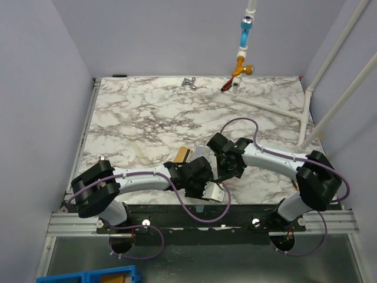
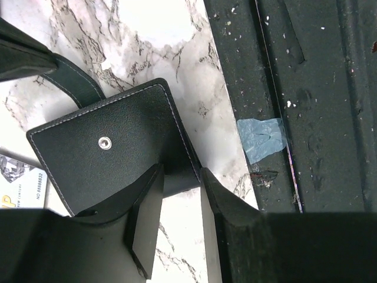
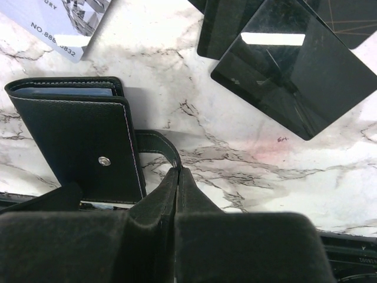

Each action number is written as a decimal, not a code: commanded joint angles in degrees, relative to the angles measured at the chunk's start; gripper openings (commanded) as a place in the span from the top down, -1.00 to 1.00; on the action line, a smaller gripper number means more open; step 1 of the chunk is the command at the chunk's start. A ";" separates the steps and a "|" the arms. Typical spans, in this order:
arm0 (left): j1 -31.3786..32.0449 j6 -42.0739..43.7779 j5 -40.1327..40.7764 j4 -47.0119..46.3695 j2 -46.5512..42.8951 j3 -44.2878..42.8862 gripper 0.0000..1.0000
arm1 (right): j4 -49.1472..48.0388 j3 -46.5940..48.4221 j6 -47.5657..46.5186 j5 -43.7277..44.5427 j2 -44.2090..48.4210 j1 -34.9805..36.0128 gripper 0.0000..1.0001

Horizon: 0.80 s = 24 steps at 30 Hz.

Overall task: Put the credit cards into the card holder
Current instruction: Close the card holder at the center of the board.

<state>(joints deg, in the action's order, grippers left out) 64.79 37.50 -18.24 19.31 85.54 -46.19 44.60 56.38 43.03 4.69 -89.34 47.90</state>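
The black card holder [image 3: 76, 138] lies folded shut near the table's front edge, its snap stud up and bluish lining at its top edge. It also shows in the left wrist view [image 2: 112, 147]. My right gripper [image 3: 178, 172] is shut on the holder's clasp strap [image 3: 156, 141]. My left gripper [image 2: 181, 172] is open, its fingers either side of the holder's near corner. The pale grey-blue card [image 3: 62, 23] lies flat just beyond the holder; its corner shows in the left wrist view [image 2: 17, 183]. The gold-tan card [image 1: 181, 155] lies beside the left gripper [image 1: 200, 177], close to the right gripper [image 1: 227, 170].
Glossy black flat rectangles [image 3: 294, 71] lie on the marble to the right of the holder. The black front rail [image 2: 306, 88] with a scrap of blue tape [image 2: 262, 138] runs right beside the holder. White pipes [image 1: 277, 103] and a small metal part [image 1: 188, 82] stand at the back.
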 commanded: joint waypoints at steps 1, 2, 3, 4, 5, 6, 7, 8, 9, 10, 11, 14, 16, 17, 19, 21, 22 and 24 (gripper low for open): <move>0.93 0.65 2.30 2.47 1.57 -1.74 0.36 | -0.90 -2.09 1.77 3.03 3.29 -0.03 0.99; 1.05 0.69 2.32 2.72 1.80 -1.96 0.36 | -1.07 -2.35 2.03 3.33 3.79 -0.03 0.99; 1.16 0.74 2.32 3.03 1.91 -2.20 0.37 | -1.17 -2.70 2.14 3.51 4.40 -0.04 0.99; 1.22 0.82 2.49 3.31 2.10 -2.46 0.38 | -1.18 -2.91 2.31 3.81 4.93 -0.06 0.99; 1.29 0.82 2.72 3.36 2.33 -2.82 0.38 | -1.18 -3.10 2.32 3.92 5.48 -0.06 0.99; 1.33 0.81 2.89 3.48 2.45 -3.08 0.39 | -1.26 -3.41 2.31 3.92 5.87 -0.09 0.99; 1.36 0.82 3.09 3.53 2.71 -3.41 0.40 | -1.21 -3.67 2.31 3.85 6.22 -0.05 0.99; 1.35 0.82 3.20 3.55 2.96 -3.75 0.40 | -1.22 -3.98 2.32 3.59 6.49 -0.05 0.99; 1.30 0.67 3.28 3.71 3.27 -4.13 0.41 | -1.27 -4.35 2.32 3.29 6.70 -0.08 0.99; 1.34 0.50 3.33 3.94 3.57 -4.52 0.42 | -1.46 -4.84 2.33 2.87 6.95 -0.04 0.99; 1.35 0.34 3.30 4.20 3.89 -4.89 0.43 | -1.72 -5.38 2.39 2.36 7.11 -0.08 0.99; 1.36 -0.05 3.38 4.34 4.46 -5.14 0.48 | -2.93 -7.01 3.10 1.73 7.69 -0.05 0.92; 1.37 -0.15 3.47 4.42 4.64 -5.01 0.54 | -3.42 -7.78 3.65 2.03 7.54 -0.08 0.61; 1.31 -0.14 3.45 4.49 4.64 -4.83 0.55 | -3.53 -7.94 3.94 2.48 7.46 -0.08 0.43; 1.36 -0.14 3.56 4.62 4.64 -4.75 0.57 | -3.63 -7.91 4.43 3.50 7.42 -0.04 0.26; 1.31 -0.22 3.63 4.77 4.70 -4.77 0.58 | -3.73 -7.53 4.86 4.52 7.60 -0.01 0.21; 1.34 -0.23 3.64 4.87 4.77 -4.85 0.58 | -3.81 -7.33 5.11 4.91 7.75 -0.06 0.20; 1.35 -0.32 3.63 5.14 4.86 -5.04 0.59 | -4.09 -6.78 5.47 5.35 8.36 -0.12 0.20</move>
<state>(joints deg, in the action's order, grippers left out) 65.82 37.45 -15.84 22.68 89.58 -50.24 41.87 48.95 46.74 6.87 -82.50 47.90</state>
